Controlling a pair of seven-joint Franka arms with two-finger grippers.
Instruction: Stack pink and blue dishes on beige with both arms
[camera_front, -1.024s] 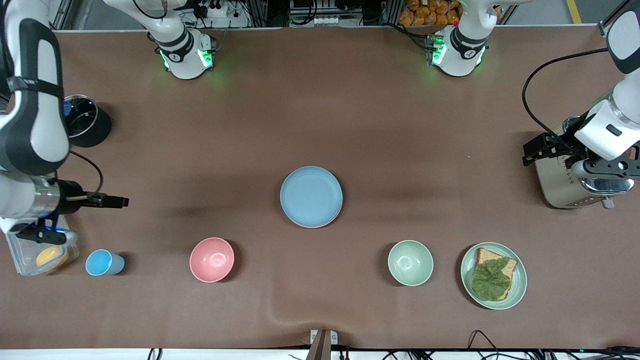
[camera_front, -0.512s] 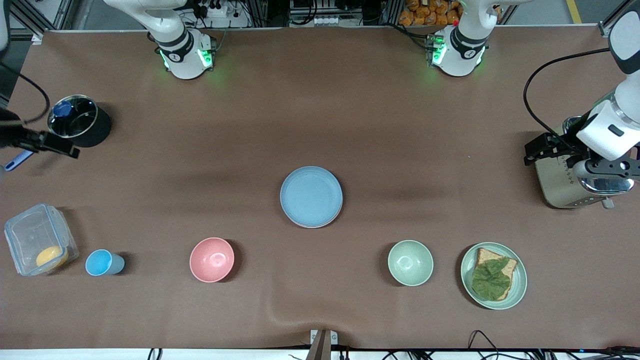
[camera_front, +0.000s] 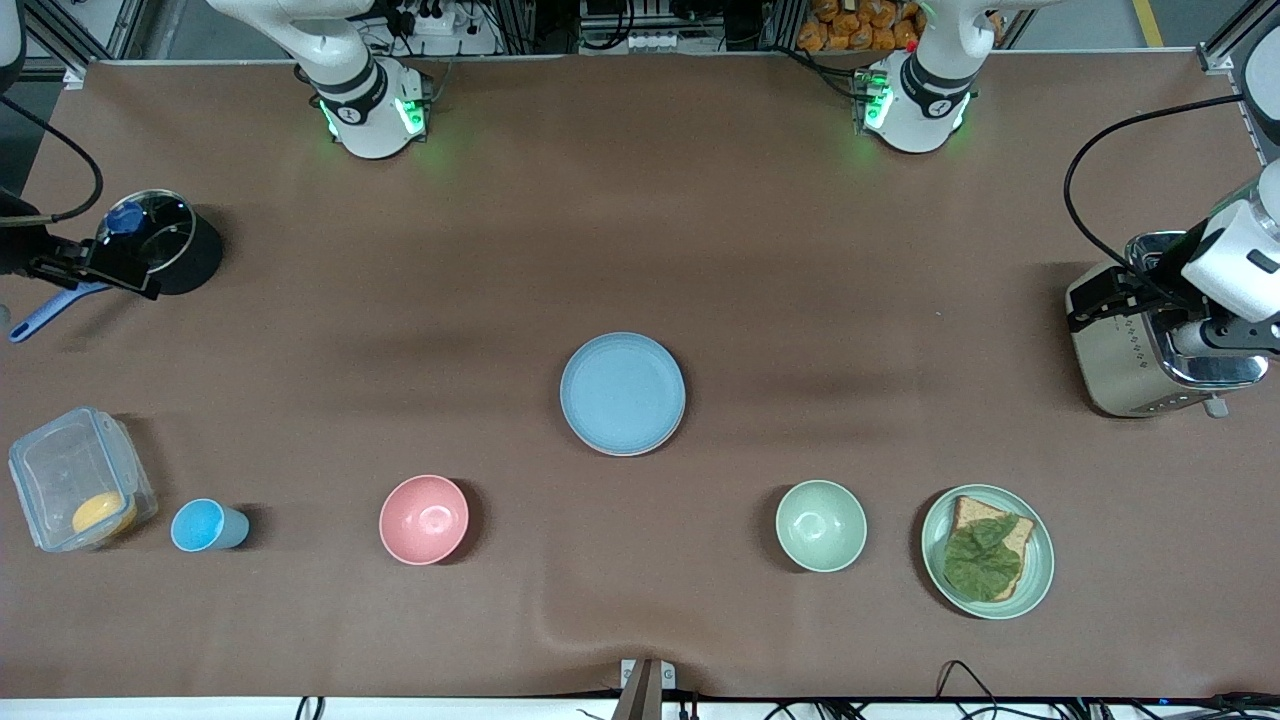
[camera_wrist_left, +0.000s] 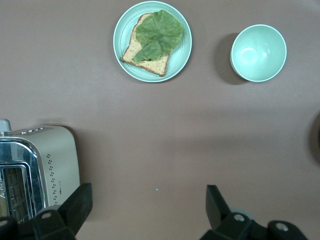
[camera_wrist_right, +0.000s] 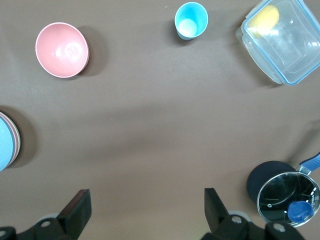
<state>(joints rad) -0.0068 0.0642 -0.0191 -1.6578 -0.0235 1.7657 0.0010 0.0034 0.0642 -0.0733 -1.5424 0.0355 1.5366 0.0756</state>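
Observation:
The light blue plate (camera_front: 622, 393) lies on top of a stack in the middle of the table. In the right wrist view the blue plate (camera_wrist_right: 5, 142) shows a pink plate's rim (camera_wrist_right: 17, 141) just under it. The beige plate is hidden beneath them. My right gripper (camera_front: 110, 272) (camera_wrist_right: 146, 209) hangs open and empty beside the pot at the right arm's end of the table. My left gripper (camera_front: 1095, 300) (camera_wrist_left: 147, 207) hangs open and empty by the toaster (camera_front: 1120, 350) at the left arm's end.
Nearer the camera stand a clear container (camera_front: 75, 492), a blue cup (camera_front: 205, 526), a pink bowl (camera_front: 423, 519), a green bowl (camera_front: 821, 525) and a green plate (camera_front: 1043, 560) with toast. A lidded black pot (camera_front: 160, 240) stands under the right gripper.
The right arm has pulled away from over the container to the pot at the table's end. The left gripper has drifted slightly outward over the toaster. The plates have not moved.

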